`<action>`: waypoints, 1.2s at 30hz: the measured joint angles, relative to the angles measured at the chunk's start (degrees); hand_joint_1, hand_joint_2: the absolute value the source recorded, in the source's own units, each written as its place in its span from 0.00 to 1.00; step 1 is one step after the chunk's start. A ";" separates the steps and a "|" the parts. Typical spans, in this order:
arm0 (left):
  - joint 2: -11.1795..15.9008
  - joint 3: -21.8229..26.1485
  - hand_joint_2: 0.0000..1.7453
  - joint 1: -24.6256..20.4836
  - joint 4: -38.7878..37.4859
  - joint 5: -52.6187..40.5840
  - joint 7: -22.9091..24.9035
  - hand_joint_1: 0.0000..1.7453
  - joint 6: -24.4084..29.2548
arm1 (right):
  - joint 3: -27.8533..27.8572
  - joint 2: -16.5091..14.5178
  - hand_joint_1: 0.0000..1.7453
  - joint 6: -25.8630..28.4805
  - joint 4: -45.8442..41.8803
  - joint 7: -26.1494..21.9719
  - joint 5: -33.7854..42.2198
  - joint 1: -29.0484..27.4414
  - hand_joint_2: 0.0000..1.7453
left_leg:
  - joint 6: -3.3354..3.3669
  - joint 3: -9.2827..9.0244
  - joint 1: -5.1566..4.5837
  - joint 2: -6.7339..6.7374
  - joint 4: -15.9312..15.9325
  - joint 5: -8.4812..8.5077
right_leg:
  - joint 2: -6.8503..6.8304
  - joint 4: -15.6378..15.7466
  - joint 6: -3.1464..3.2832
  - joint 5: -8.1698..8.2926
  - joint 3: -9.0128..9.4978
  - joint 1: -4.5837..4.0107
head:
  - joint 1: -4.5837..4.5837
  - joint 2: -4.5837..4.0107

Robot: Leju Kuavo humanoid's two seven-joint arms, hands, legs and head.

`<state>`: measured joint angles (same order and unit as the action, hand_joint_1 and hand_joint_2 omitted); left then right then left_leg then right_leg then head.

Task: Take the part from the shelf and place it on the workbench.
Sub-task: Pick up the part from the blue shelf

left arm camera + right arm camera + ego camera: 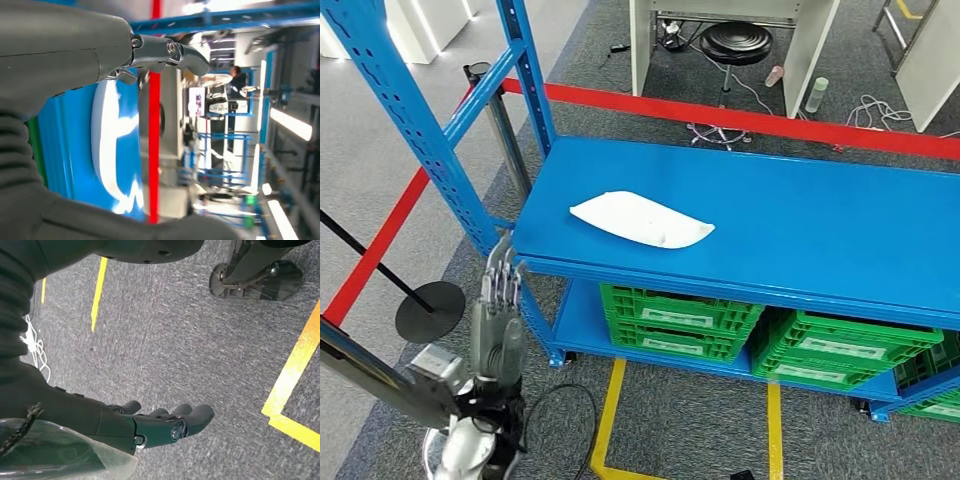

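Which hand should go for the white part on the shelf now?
Left. The left hand is raised, open, near the blue shelf's corner, facing the flat white part. The right hand hangs over grey carpet.

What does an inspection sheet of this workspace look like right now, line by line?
Surface: blue shelf, top level bare apart from the part.
Job's things: white part lies flat on the top level, untouched.
Clutter: green crates on the lower level.
Hands: left hand raised by the shelf's corner, open, holding nothing; right hand hangs over the floor, open.
Cables: black cable on the carpet near the left arm.
Surroundings: red barrier tape, yellow floor lines, black stool.
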<state>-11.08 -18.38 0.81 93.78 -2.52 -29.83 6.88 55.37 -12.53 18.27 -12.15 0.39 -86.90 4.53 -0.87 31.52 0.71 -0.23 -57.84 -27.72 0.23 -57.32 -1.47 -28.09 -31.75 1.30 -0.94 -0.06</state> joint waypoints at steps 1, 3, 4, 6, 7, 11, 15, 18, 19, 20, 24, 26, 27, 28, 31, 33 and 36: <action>0.64 -0.05 1.00 -1.35 -0.53 -2.57 0.81 0.00 0.79 | -0.09 0.00 0.00 -0.15 0.00 0.02 -0.24 0.06 1.00 | 0.03 0.00 0.00 0.00 0.00 0.02 | 0.00 0.00 -0.01 0.01 0.00 0.00 | 0.00 0.01; 1.87 -0.14 1.00 -4.29 -1.98 -8.19 2.80 0.00 2.44 | -0.33 0.01 0.00 -0.34 -0.01 0.05 -0.60 0.21 1.00 | 0.08 0.01 0.00 0.00 0.00 0.06 | 0.00 0.00 -0.05 0.04 0.00 0.00 | 0.00 0.01; 2.53 -0.18 1.00 -5.90 -2.99 -11.08 3.88 0.00 3.12 | -0.55 0.01 0.00 -0.46 -0.01 0.08 -0.78 0.31 1.00 | 0.11 0.01 0.00 0.00 0.00 0.08 | 0.01 0.00 -0.07 0.06 0.00 0.00 | 0.00 0.01; 3.75 -0.29 1.00 -9.19 -5.28 -16.10 5.85 0.00 3.98 | -0.99 0.01 0.00 -0.81 -0.01 0.20 -1.09 0.55 1.00 | 0.15 0.01 0.00 0.00 0.00 0.12 | 0.02 -0.01 -0.12 0.10 -0.01 0.00 | 0.00 0.01; 4.26 -0.38 1.00 -10.81 -6.45 -17.80 6.54 0.00 4.26 | -1.15 0.01 0.00 -1.01 -0.01 0.29 -1.20 0.67 1.00 | 0.16 0.02 0.00 0.00 0.00 0.13 | 0.02 -0.01 -0.13 0.11 -0.01 0.00 | -0.01 0.01; 5.96 -1.24 1.00 -17.66 -11.68 -24.30 8.83 0.00 5.25 | -1.90 0.01 0.00 -1.70 -0.01 0.86 -1.69 1.32 1.00 | 0.19 0.05 0.00 0.00 -0.01 0.18 | 0.00 -0.02 -0.15 0.14 -0.02 0.00 | 0.01 0.01; 6.95 -2.47 1.00 -22.94 -16.17 -27.81 10.29 0.00 3.40 | -2.71 0.01 0.00 -2.39 -0.01 1.32 -2.31 1.92 1.00 | 0.19 0.06 -0.01 0.00 -0.03 0.17 | 0.01 -0.02 -0.15 0.16 -0.03 0.00 | 0.01 0.00; 7.66 -3.98 1.00 -26.56 -19.40 -30.79 11.75 0.00 1.29 | -3.28 0.01 0.00 -2.85 -0.01 1.56 -2.58 2.41 1.00 | 0.19 0.09 -0.02 0.00 -0.04 0.17 | 0.02 -0.02 -0.15 0.16 -0.06 0.01 | -0.01 0.01; 7.88 -4.57 1.00 -27.89 -20.52 -32.00 12.31 0.00 0.26 | -3.54 0.01 0.00 -3.02 -0.01 1.66 -2.66 2.52 1.00 | 0.19 0.10 -0.02 0.00 -0.05 0.17 | 0.02 -0.02 -0.15 0.16 -0.07 0.01 | -0.01 0.00; 8.15 -5.34 1.00 -29.35 -21.86 -33.18 12.82 0.00 -1.07 | -3.79 0.02 0.00 -3.16 -0.01 1.75 -2.77 2.62 1.00 | 0.19 0.11 -0.02 0.00 -0.05 0.17 | 0.01 -0.02 -0.15 0.16 -0.08 0.01 | 0.00 0.00; 9.23 -8.87 1.00 -35.41 -27.74 -37.07 13.91 0.00 -6.55 | -4.88 0.05 0.00 -3.74 -0.01 2.03 -3.11 3.19 1.00 | 0.20 0.12 -0.01 0.01 -0.06 0.18 | 0.03 -0.02 -0.18 0.19 -0.10 0.01 | -0.01 0.02; 9.60 -10.91 1.00 -38.27 -30.89 -39.27 14.15 0.00 -8.66 | -5.58 0.05 0.00 -4.18 -0.01 2.20 -3.14 3.36 1.00 | 0.20 0.12 -0.01 0.01 -0.06 0.19 | 0.04 -0.02 -0.19 0.19 -0.11 0.01 | -0.01 0.02; 9.76 -12.00 1.00 -39.57 -32.48 -40.38 14.25 0.00 -9.28 | -5.92 0.05 0.00 -4.36 -0.01 2.29 -3.14 3.42 1.00 | 0.20 0.12 -0.01 0.01 -0.06 0.19 | 0.04 -0.03 -0.19 0.19 -0.11 0.01 | -0.01 0.01; 9.90 -13.01 1.00 -40.84 -33.95 -41.40 14.38 0.00 -9.64 | -6.23 0.05 0.00 -4.46 -0.01 2.38 -3.13 3.46 1.00 | 0.20 0.12 -0.01 0.01 -0.06 0.19 | 0.04 -0.03 -0.19 0.19 -0.11 0.01 | -0.02 0.01; 10.07 -15.99 1.00 -44.32 -38.49 -43.66 14.83 0.00 -10.13 | -7.07 0.05 0.00 -4.81 -0.01 2.53 -3.04 3.69 1.00 | 0.19 0.13 -0.01 0.01 -0.06 0.20 | 0.05 -0.03 -0.19 0.19 -0.11 0.00 | -0.01 0.02; 10.10 -17.63 1.00 -46.25 -41.11 -44.56 15.11 0.00 -10.34 | -7.48 0.05 0.00 -5.06 -0.01 2.60 -2.93 3.84 1.00 | 0.19 0.13 -0.01 0.02 -0.06 0.20 | 0.06 -0.04 -0.19 0.19 -0.11 0.01 | -0.02 0.01; 10.23 -19.83 1.00 -48.71 -44.33 -45.92 15.52 0.00 -10.92 | -8.10 0.05 0.00 -5.27 -0.01 2.78 -2.72 4.00 1.00 | 0.19 0.13 -0.01 0.02 -0.06 0.20 | 0.06 -0.04 -0.19 0.19 -0.10 0.01 | -0.01 0.01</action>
<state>-0.85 -38.21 -47.90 49.45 -48.45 -14.32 -4.04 47.27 -12.48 13.00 -12.15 3.17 -89.62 8.52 -0.68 31.65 0.70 -0.21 -57.91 -27.52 0.28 -57.36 -1.66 -27.89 -31.85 1.31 -0.95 -0.05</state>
